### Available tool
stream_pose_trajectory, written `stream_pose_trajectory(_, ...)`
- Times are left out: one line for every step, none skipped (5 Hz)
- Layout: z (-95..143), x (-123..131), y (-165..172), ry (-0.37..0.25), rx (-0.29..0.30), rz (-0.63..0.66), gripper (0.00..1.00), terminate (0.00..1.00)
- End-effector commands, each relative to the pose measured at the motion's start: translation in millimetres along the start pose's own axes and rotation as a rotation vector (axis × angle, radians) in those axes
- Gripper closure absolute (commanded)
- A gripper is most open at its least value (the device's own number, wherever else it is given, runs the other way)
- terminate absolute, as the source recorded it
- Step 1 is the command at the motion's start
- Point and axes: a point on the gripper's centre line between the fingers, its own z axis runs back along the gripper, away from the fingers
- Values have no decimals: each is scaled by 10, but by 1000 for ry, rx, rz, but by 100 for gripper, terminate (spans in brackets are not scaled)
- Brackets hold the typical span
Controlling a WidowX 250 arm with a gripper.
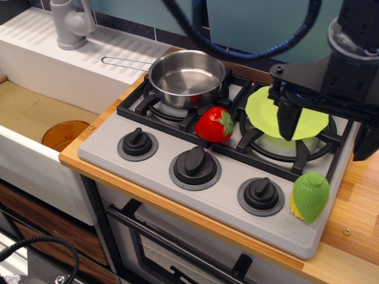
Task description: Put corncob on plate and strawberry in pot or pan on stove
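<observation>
The green-husked corncob lies on the grey stove at its front right corner, next to the right knob. The lime-green plate rests on the right burner grate. The red strawberry lies on the grate between the two burners. The shiny steel pot stands empty on the left burner, its wire handle pointing left. My black gripper hangs over the plate with its fingers spread wide and nothing between them. It hides part of the plate's right side.
A white sink unit with a grey tap stands to the left, and an orange bowl sits in the basin. Three black knobs line the stove front. A wooden counter borders the stove on the right.
</observation>
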Motion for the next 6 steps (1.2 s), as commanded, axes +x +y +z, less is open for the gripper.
stream_pose_trajectory(0, 0, 0, 0, 0, 0, 0, 0)
stream_pose_trajectory(-124, -3, -26, -31, -2, 3, 0, 0)
stream_pose_trajectory(-244, -16, -22, -48, -12, -5, 0, 0)
stream_pose_trajectory(-347, -23, -34, -65, -22, -2, 0, 0)
stream_pose_trajectory(-449, -33, -57, -84, -30, 2, 0, 0)
stream_pose_trajectory(-561, -41, -83, -105, -37, 8, 0, 0)
